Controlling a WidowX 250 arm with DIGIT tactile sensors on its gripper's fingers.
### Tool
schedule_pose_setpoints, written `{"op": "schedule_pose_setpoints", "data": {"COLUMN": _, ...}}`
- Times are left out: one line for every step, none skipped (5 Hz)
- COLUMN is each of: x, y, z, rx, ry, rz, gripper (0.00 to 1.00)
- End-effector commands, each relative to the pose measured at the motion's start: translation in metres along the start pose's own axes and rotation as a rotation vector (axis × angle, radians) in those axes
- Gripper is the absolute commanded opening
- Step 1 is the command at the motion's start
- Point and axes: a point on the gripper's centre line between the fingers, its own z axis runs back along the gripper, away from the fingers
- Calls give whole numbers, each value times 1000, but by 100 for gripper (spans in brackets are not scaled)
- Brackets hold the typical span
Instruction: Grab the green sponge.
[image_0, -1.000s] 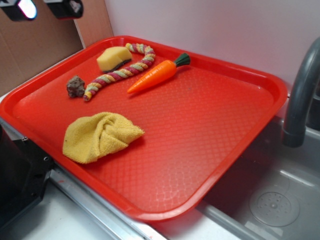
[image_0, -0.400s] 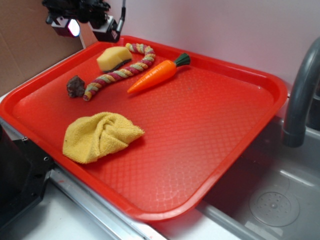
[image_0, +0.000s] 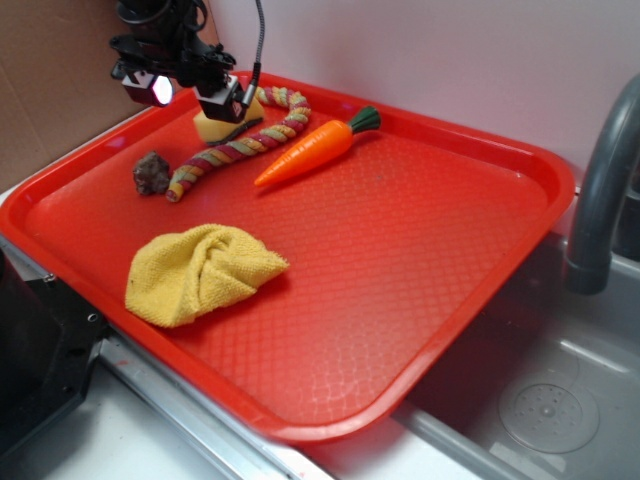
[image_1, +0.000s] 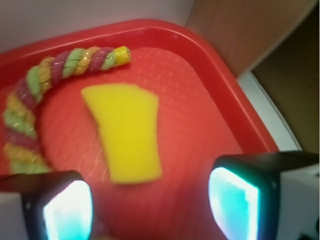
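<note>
The green sponge lies in the far left corner of the red tray. It shows as a yellow foam block, partly hidden behind my gripper. In the wrist view the green sponge shows its yellow top face, just ahead of my gripper. The two lit fingertips stand wide apart with only bare tray between them. The gripper is open, hovers over the sponge's near end and does not touch it.
A braided rope toy curls right beside the sponge, rope toy to its left in the wrist view. A toy carrot, a brown rock and a yellow cloth also lie on the tray. A grey faucet and sink stand right.
My gripper has come down and to the right from the top left corner of the view, and now hangs over the sponge. The objects on the tray have not moved.
</note>
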Motion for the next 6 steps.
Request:
{"op": "schedule_pose_setpoints", "data": {"x": 27, "y": 0, "z": -16, "rx": -120, "ry": -32, "rz": -63, "gripper": 100}}
{"op": "schedule_pose_setpoints", "data": {"x": 26, "y": 0, "z": -26, "rx": -141, "ry": -2, "rz": -64, "gripper": 64}}
{"op": "schedule_pose_setpoints", "data": {"x": 23, "y": -5, "z": -26, "rx": -124, "ry": 9, "rz": -51, "gripper": 0}}
{"op": "schedule_pose_setpoints", "data": {"x": 21, "y": -6, "z": -24, "rx": -120, "ry": 20, "rz": -46, "gripper": 0}}
{"op": "schedule_pose_setpoints", "data": {"x": 16, "y": -9, "z": 4, "rx": -59, "ry": 79, "rz": -36, "gripper": 0}}
{"op": "schedule_pose_setpoints", "data": {"x": 12, "y": -19, "z": 52, "rx": -35, "ry": 160, "rz": -30, "gripper": 0}}
